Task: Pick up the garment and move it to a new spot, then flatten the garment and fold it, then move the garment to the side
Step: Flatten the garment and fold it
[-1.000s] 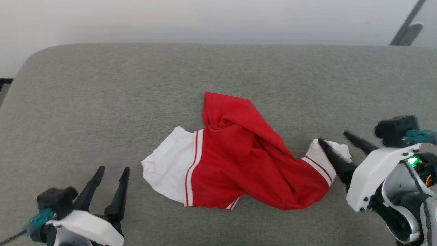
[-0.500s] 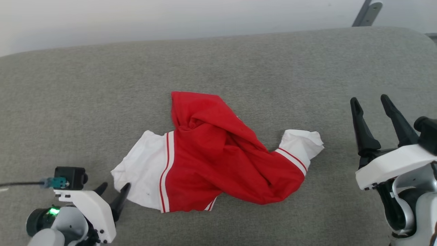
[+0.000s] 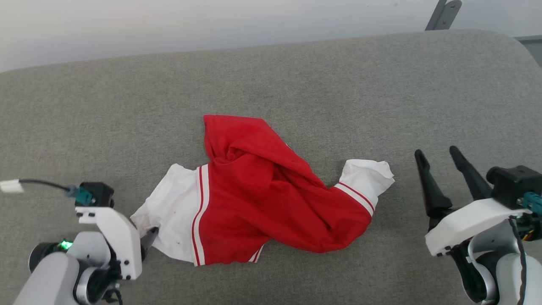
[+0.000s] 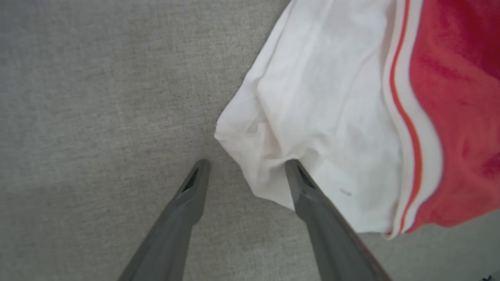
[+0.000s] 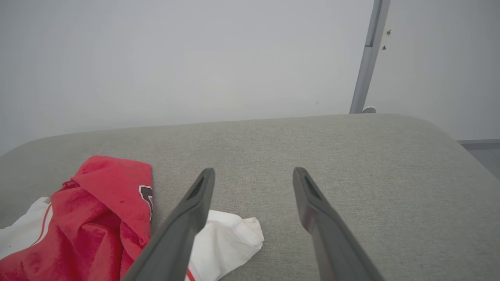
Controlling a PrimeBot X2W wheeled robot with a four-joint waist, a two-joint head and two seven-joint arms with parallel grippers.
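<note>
The garment (image 3: 258,199) lies crumpled on the grey cushion (image 3: 296,84), red in the middle with a white sleeve end at each side. My left gripper (image 3: 146,236) sits at the left sleeve's edge, mostly hidden by its own wrist. In the left wrist view the left gripper (image 4: 246,164) is open, a corner of the white sleeve (image 4: 312,101) lies between its fingers, and its right finger rests over the cloth. My right gripper (image 3: 438,154) stands open to the right of the other sleeve end (image 3: 366,176), apart from it. The right gripper (image 5: 254,171) points over bare cushion, with the garment (image 5: 93,210) at lower left.
The cushion's rounded far edge (image 3: 271,44) meets a pale wall. A grey metal post (image 3: 442,15) rises behind the right corner, the same post (image 5: 367,58) showing in the right wrist view. The cushion drops off at the right corner (image 5: 449,136).
The head camera has shifted. My right gripper has come off the right sleeve end and drawn back to the right. My left gripper has moved down to the left sleeve's corner.
</note>
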